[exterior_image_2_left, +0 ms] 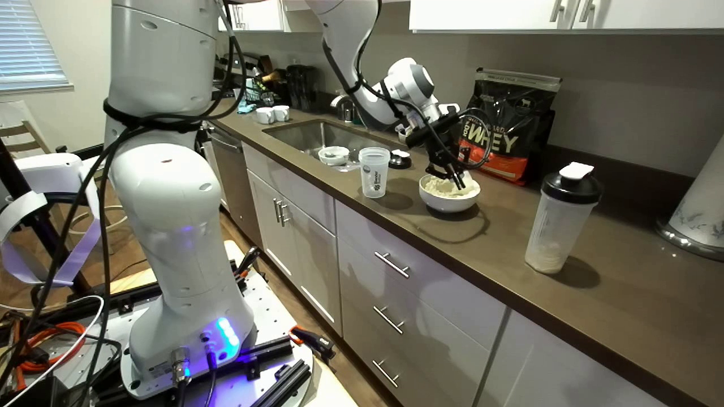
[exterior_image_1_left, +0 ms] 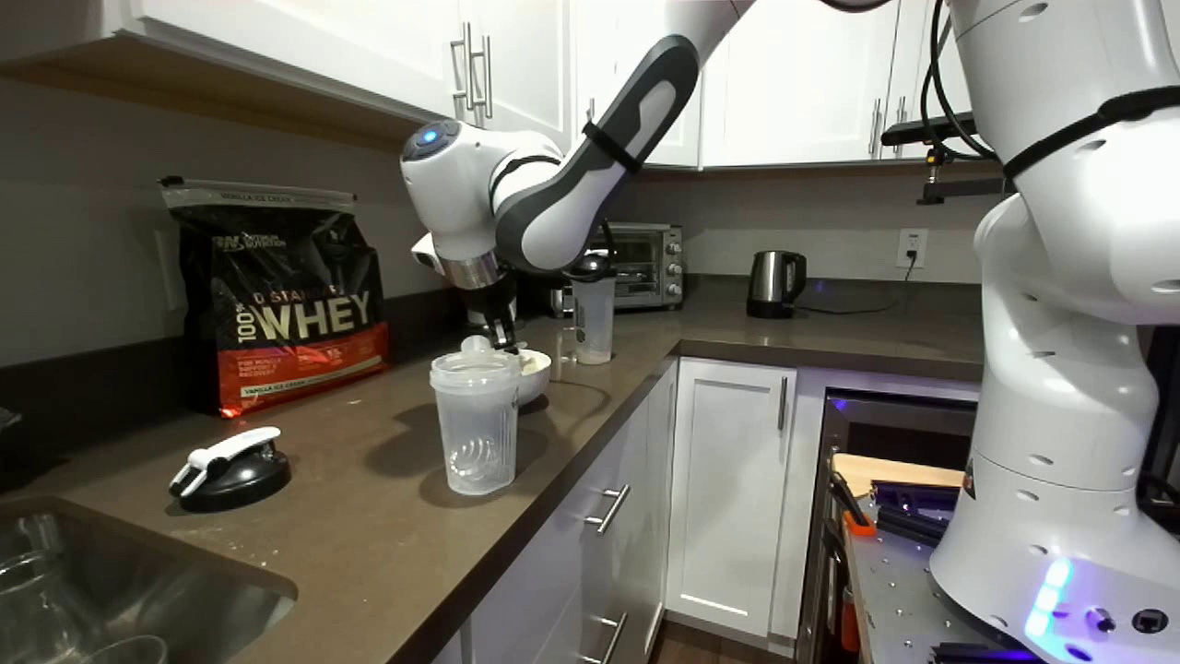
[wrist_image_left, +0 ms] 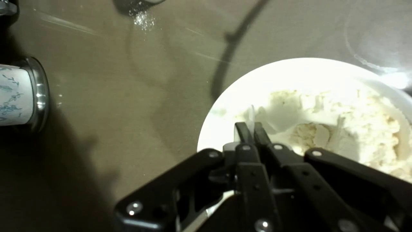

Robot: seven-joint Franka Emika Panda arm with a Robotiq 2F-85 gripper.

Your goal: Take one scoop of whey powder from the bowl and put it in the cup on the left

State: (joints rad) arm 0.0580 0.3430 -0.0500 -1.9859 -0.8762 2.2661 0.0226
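Gripper [wrist_image_left: 250, 125], fingers narrow, pinching the pale scoop [exterior_image_1_left: 477, 345] over the white bowl [exterior_image_2_left: 448, 203]; powder [exterior_image_2_left: 443, 187], cream, in the bowl; clear cup [exterior_image_2_left: 374, 172], upright, left of bowl in an exterior view; whey bag [exterior_image_2_left: 512, 129], far; lidded shaker [exterior_image_2_left: 560, 223], right, near.

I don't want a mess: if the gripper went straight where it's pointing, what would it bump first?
The gripper would probably bump the powder in the bowl, or the bowl's inner side; I can't judge the depth well enough to say which.
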